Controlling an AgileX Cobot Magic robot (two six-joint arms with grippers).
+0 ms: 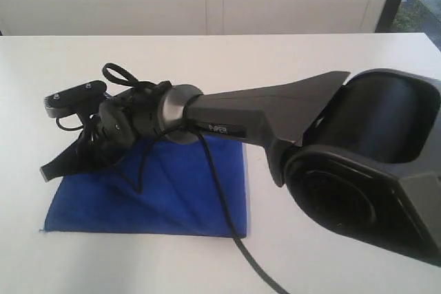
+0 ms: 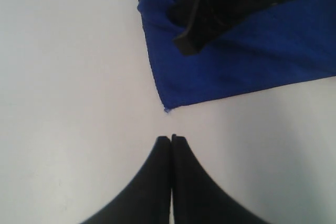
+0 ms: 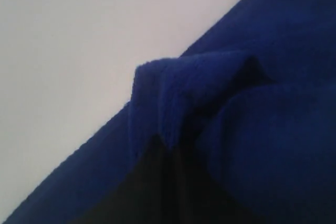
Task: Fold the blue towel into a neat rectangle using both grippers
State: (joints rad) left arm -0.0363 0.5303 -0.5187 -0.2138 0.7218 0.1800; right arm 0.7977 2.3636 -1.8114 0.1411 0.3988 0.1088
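Royal-blue terry, soft and matt: the blue towel (image 1: 186, 197), one piece, plain, lies on the white table (image 1: 103, 67) toward the near left of the exterior view. The outline is irregular and roughly four-sided, with a pointed near-left corner. The surface is crossed by diagonal creases rather than lying flat. The pile shows as a fine, dense nap in the right wrist view. A short loose thread (image 2: 167, 110) sits at the corner seen in the left wrist view.

Right gripper (image 3: 157, 142): matte black, tapered to a point. The jaws are closed together on a raised ridge of the blue towel, the cloth bunched into a rounded peak at the tips. In the exterior view it reaches across from the right to the towel's left side. It is carried on an angular dark grey arm (image 1: 275, 111) with a smooth hard shell and a bulky rounded base joint.

Cable (image 1: 227, 211): black, thin, round in section. It loops at the wrist and trails over the towel to the table's near edge.

Left gripper (image 2: 171, 139): matte black, two curved fingers narrowing to a shared point. The jaws are pressed together on nothing, with only a hairline seam between them. It hangs over bare table near the threaded corner, apart from the cloth.

Table: white, smooth, with a faint sheen.
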